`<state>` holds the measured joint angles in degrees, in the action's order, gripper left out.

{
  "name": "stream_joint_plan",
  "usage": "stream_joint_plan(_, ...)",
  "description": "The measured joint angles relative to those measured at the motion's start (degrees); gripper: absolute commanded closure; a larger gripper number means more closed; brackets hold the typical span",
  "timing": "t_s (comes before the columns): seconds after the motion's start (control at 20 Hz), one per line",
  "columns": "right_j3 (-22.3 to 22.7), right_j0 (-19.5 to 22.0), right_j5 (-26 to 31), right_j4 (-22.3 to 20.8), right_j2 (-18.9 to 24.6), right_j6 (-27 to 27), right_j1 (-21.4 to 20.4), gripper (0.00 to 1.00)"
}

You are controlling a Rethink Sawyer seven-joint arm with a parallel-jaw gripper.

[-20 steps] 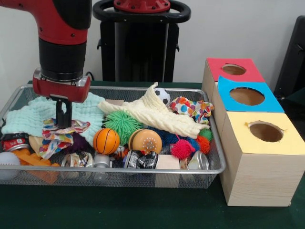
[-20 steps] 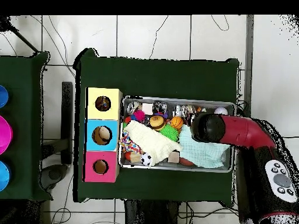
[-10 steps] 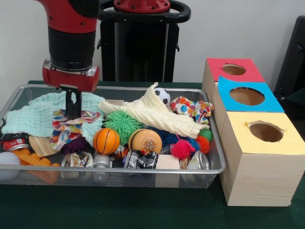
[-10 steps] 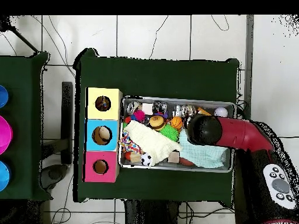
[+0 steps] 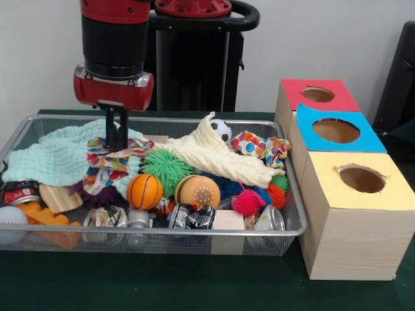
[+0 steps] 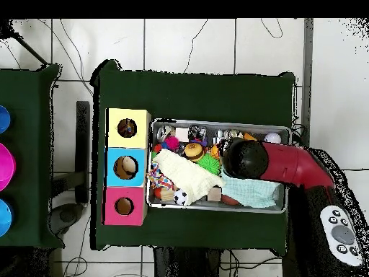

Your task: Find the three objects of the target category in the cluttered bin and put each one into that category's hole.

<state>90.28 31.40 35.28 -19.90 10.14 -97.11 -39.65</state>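
A dark green cloth (image 5: 194, 288) covers the table under everything, and in the overhead view it lies as a dark rectangle on a white tiled floor (image 6: 187, 43) crossed by thin cables. Behind the table in the front view stands a black frame (image 5: 191, 71) against a pale wall (image 5: 324, 39), with a black shape (image 5: 401, 78) at the right edge. At the left of the overhead view a second green-covered table (image 6: 29, 155) carries round blue (image 6: 3, 119) and magenta (image 6: 6, 166) shapes cut off by the edge.
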Motion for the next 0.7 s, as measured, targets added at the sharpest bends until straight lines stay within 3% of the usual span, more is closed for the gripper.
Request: stream_joint_plan(0.7, -0.46, -5.44, 0.01, 2.61, 0.00, 0.00, -0.21, 1.00)
